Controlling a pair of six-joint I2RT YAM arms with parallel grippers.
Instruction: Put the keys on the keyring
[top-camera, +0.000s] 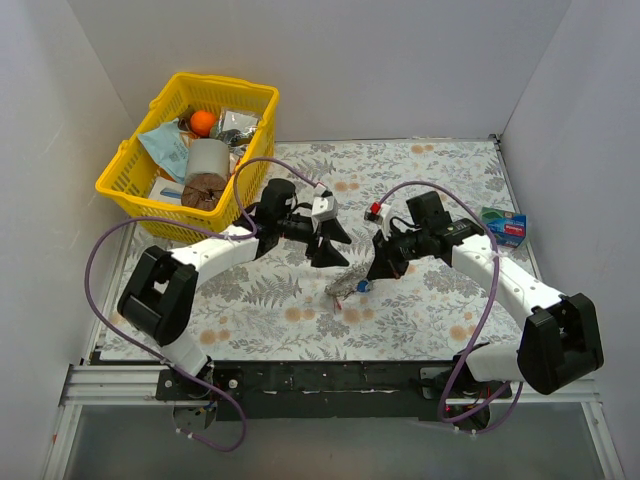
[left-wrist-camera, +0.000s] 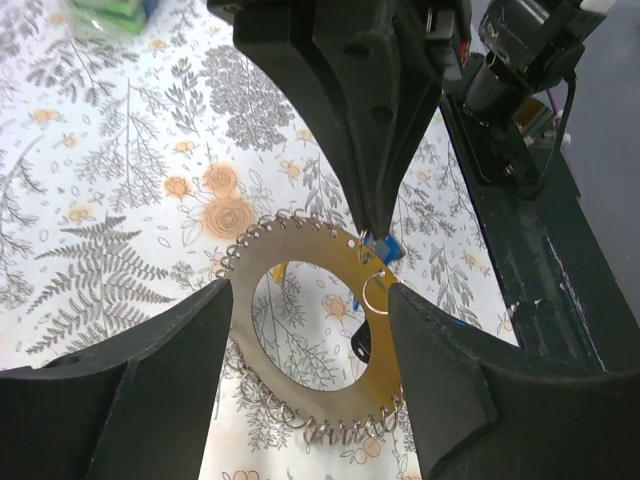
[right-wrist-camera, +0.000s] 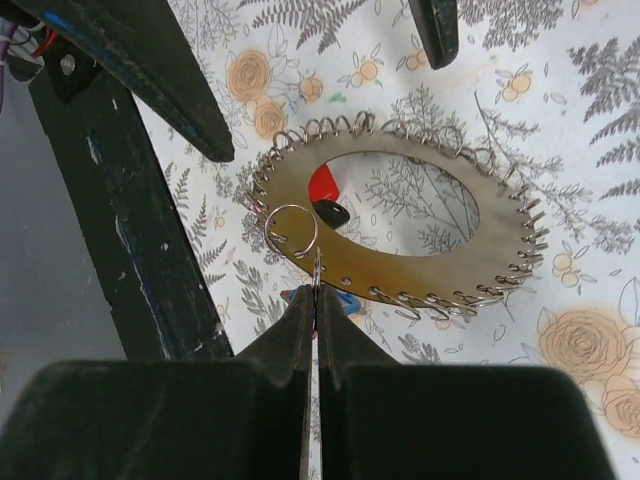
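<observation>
the right hand (right-wrist-camera: 315, 300), pinched shut on a small wire loop (right-wrist-camera: 268, 230), works at the rim of the keyring (right-wrist-camera: 400, 272), a flat dull-metal disc fringed with wire coils, near the middle of the fern-print counter (right-wrist-camera: 590, 120). the left hand (left-wrist-camera: 308, 292) spreads wide either side of it, holding nothing. a blue key (right-wrist-camera: 343, 301) with a plastic head shows under the fingertips and a glossy red key (right-wrist-camera: 322, 185) through the hole; none looks threaded yet, so most of the job seems ahead.

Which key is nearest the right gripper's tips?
The blue-headed key: it shows under the shut tips of the right gripper, not pinched there. The red-headed key shows farther off, through the hole in the keyring.
</observation>
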